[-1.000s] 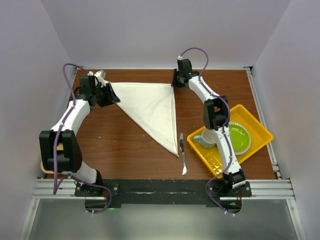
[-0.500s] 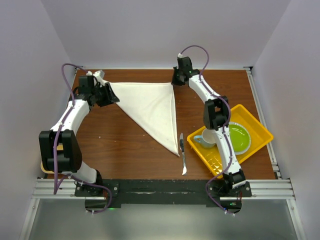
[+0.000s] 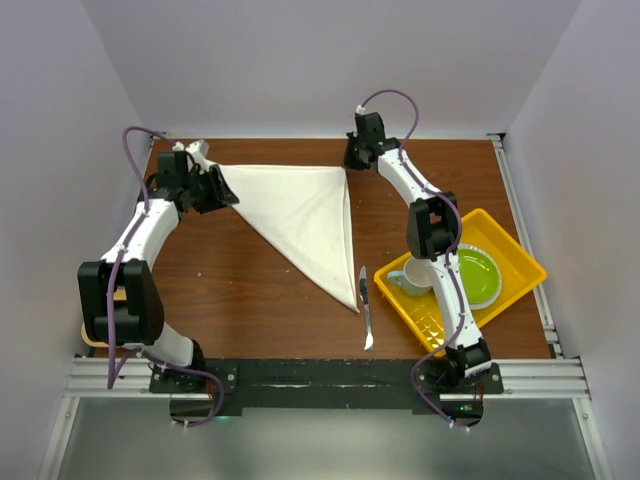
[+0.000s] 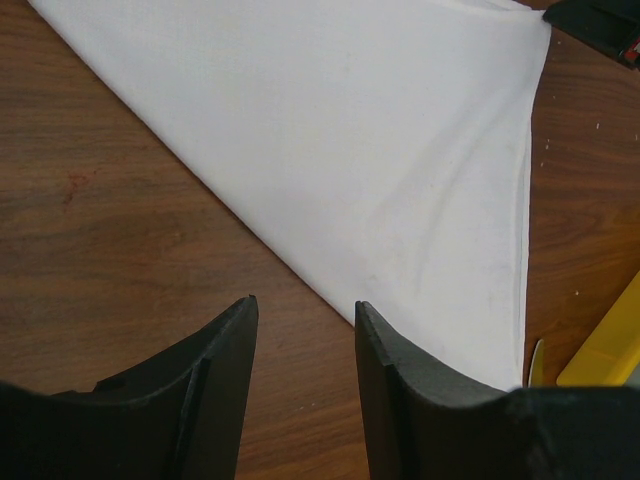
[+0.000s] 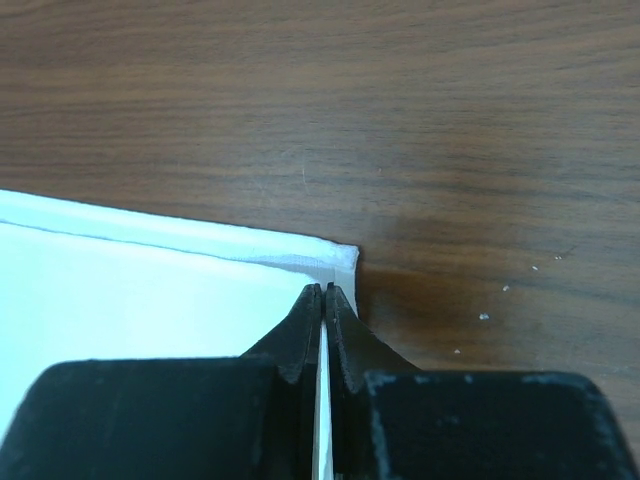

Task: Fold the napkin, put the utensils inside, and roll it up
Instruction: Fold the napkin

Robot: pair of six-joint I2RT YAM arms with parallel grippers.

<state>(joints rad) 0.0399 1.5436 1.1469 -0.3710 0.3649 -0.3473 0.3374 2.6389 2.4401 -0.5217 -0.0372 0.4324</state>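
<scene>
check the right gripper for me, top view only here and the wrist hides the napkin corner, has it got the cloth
Observer: Yes. The right wrist view shows the right gripper shut on the napkin at its corner, with a thin white strip of cloth between the fingers.
Operator: and the left one
Observer: The left wrist view shows the left gripper open with nothing pinched. The wood of the table shows in the gap.
Operator: layers lined up at that corner
Observer: Close up, two cloth edges seem to run along the far side, slightly offset.
</scene>
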